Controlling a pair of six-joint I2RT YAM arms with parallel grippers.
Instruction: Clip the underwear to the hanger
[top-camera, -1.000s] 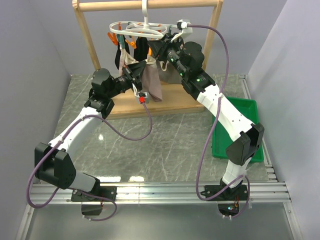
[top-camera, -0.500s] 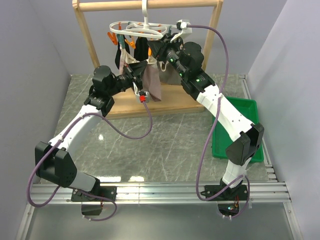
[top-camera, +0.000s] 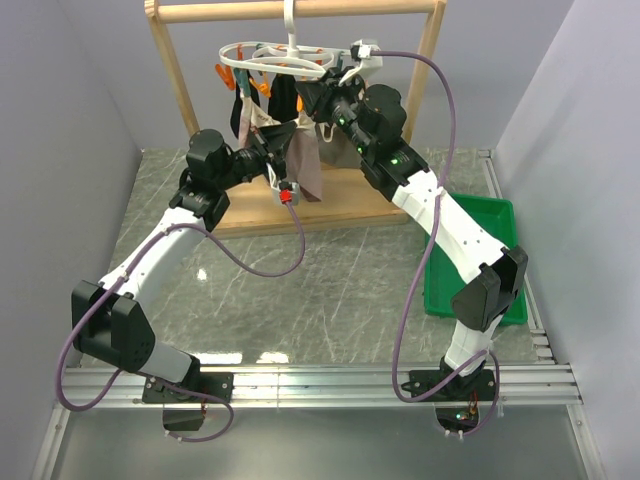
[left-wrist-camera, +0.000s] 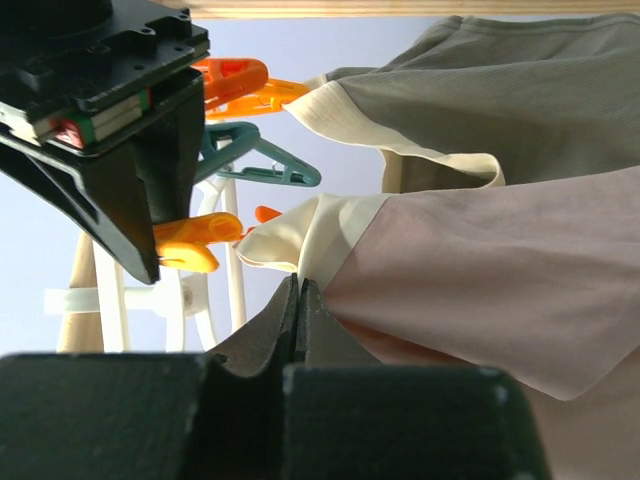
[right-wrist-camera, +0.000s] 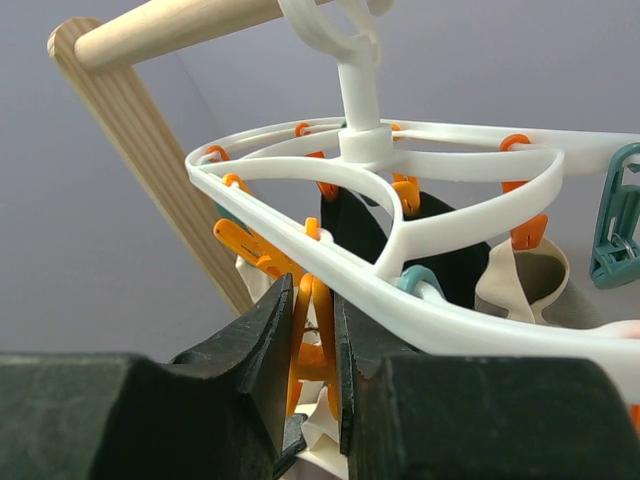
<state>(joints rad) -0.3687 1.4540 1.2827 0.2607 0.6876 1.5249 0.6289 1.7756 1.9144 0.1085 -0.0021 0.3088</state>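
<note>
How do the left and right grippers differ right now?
The left gripper pinches the edge of the pink underwear; the right gripper grips an orange peg on the hanger. The left gripper's jaws meet completely; the right gripper's stand slightly apart around the peg. Both are raised at the hanger.

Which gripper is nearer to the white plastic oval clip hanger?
Right. The right gripper clamps an orange peg on the white hanger; the left gripper sits lower, pinching the pink-beige fabric underwear.
</note>
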